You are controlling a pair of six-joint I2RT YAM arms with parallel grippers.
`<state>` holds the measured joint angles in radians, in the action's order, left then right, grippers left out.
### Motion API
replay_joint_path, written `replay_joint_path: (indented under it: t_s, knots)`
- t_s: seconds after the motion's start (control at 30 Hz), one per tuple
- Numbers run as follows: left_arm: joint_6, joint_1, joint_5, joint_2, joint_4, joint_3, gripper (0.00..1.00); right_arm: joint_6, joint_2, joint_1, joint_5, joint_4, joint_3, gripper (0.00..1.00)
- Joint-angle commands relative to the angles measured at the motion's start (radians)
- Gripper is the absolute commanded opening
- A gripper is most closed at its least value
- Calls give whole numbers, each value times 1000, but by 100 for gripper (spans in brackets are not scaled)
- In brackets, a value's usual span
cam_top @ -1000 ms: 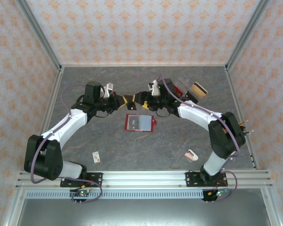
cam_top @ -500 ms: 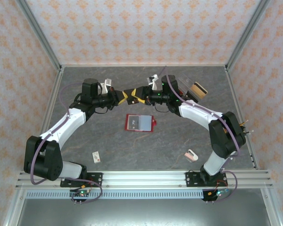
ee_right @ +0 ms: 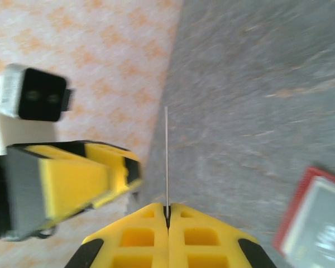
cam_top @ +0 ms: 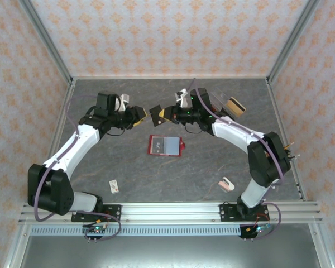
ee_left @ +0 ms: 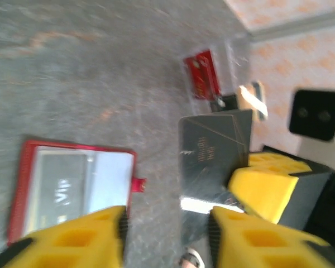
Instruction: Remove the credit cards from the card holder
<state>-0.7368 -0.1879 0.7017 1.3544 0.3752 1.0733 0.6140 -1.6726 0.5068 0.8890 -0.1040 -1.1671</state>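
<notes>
— What are your right fingers (ee_right: pixel 142 231) doing?
— They're clamped together on a dark credit card (cam_top: pixel 154 114), which sticks out past their tips.
— And your left fingers (ee_left: pixel 78 240)?
— They stand apart, facing the card's free edge with a gap between.
— Where's your card holder (cam_top: pixel 166 146)?
— It lies open on the table (cam_top: pixel 212 167), below both pairs of fingers, with a grey card in one pocket.

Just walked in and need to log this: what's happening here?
The right gripper is shut on a dark credit card, held above the table. The left gripper stands open just beside it, holding nothing. The red card holder lies open on the table below them.
</notes>
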Motion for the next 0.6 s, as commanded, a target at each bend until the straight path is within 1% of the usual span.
replay_joint_path:
  t_s: [0.0,0.07,0.13,0.17,0.23,0.27,0.33,0.37,0.43,0.57]
  knots:
    - [134,4,-276,-59,261,54,62,-259,121,-78,-178,223,-47,0]
    - [170,4,-367,-75,328,66,73,-391,175,-117,-290,338,-63,0]
    - [197,6,-444,-88,369,73,79,-491,224,-141,-414,411,-69,0]
    - [235,5,-490,-92,390,78,82,-538,249,-153,-487,439,-70,0]
    - [263,5,-569,-97,418,84,88,-622,283,-174,-599,473,-64,0]
    - [278,5,-614,-99,430,86,90,-656,295,-191,-636,484,-62,0]
    - [303,5,-668,-100,444,91,94,-741,306,-224,-634,516,-64,0]
    - [314,5,-683,-99,444,91,96,-794,304,-239,-623,542,-69,0]
    - [330,5,-698,-97,443,95,99,-866,294,-262,-648,576,-76,0]
    - [335,7,-709,-86,444,102,100,-997,250,-326,-663,602,-76,0]
